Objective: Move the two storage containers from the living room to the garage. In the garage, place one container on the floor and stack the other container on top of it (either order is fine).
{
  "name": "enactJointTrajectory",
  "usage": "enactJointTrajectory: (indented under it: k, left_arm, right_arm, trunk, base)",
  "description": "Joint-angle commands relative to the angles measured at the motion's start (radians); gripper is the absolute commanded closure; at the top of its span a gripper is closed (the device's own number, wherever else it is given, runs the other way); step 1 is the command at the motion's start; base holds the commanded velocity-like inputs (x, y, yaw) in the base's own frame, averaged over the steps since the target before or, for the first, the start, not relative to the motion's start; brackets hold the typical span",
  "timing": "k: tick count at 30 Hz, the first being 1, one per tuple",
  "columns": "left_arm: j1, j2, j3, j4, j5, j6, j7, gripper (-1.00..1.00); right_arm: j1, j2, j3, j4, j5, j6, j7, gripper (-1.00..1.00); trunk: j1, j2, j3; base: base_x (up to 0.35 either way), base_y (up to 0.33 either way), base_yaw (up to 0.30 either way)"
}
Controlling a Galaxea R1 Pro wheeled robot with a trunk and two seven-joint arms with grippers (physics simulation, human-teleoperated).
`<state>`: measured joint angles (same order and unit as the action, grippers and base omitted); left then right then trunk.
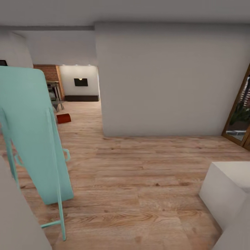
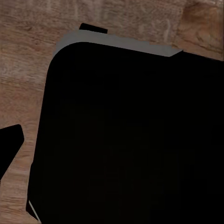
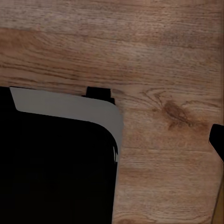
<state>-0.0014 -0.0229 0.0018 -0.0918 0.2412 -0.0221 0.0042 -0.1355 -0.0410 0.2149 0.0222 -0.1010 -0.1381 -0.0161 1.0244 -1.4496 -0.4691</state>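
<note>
Far off through the doorway, a small red-orange storage container (image 1: 63, 118) sits on the light wood floor of the living room (image 1: 78, 90), near the brick fireplace (image 1: 48, 73). It is too distant to make out its details. In the left wrist view, one dark fingertip (image 2: 10, 142) of my left gripper (image 2: 112, 154) shows at the frame's edge over the planks, with nothing held. In the right wrist view, one fingertip (image 3: 217, 140) of my right gripper (image 3: 112, 144) likewise sits at the edge, empty. Both hang beside my black base (image 2: 126, 135).
A tall teal folding board (image 1: 34, 135) leans close on the left. A white wall (image 1: 166, 80) juts out ahead, with the passage to its left. An orange-framed glass door (image 1: 239, 111) stands at right. A white block (image 1: 225, 194) sits near right.
</note>
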Motion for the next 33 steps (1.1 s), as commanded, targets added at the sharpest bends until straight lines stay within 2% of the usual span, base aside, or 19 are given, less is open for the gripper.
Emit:
enactJointTrajectory:
  k: [1,33]
  left_arm:
    - [0.0,0.0,0.0,0.0,0.006,-0.002,0.0,-1.0]
    - [0.0,0.0,0.0,0.0,0.01,0.0,0.0,-1.0]
  right_arm:
    - [-0.001,0.0,0.009,0.002,-0.01,-0.005,-0.001,-1.0]
    - [-0.001,0.001,0.007,0.002,-0.009,-0.005,-0.001,-1.0]
  trunk:
    - [0.001,0.0,-0.001]
    - [0.001,0.0,-0.001]
  base:
    - [0.326,0.0,0.0]
    - [0.326,0.0,0.0]
